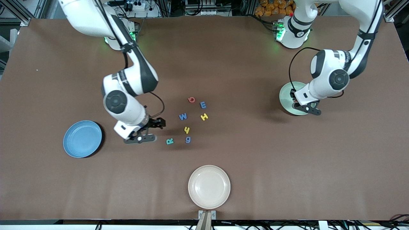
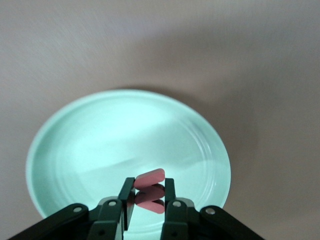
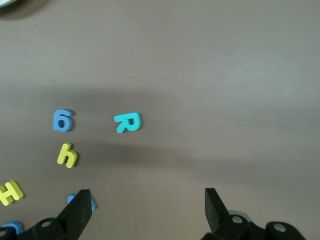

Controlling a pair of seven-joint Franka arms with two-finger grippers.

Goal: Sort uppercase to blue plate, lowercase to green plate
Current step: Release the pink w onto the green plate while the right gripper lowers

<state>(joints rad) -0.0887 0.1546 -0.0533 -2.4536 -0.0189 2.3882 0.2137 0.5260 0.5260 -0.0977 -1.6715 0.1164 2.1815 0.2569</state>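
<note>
The brown table [image 1: 243,159] carries three plates, set well apart so each sorting target is unmistakable: the blue plate [image 1: 82,139] at the right arm's end, the green plate [image 1: 287,95] at the left arm's end, and a cream plate [image 1: 209,187] nearest the front camera, which has no part in the sorting. The left gripper [image 2: 149,200] hangs over the green plate, clenched on the red w [image 2: 149,191], a lowercase letter, apparently held there for dropping onto that plate. The right gripper [image 3: 147,207] hovers over the table between the blue plate and the letter cluster, jaws spread wide and empty, seemingly heading for the blue W. Still loose on the table lie the blue W [image 1: 182,116], teal R, yellow H [image 1: 204,117], red Q [image 1: 191,100], blue E-shaped letter [image 1: 203,104], yellow y [image 1: 187,129] and blue g [image 1: 188,139].
</note>
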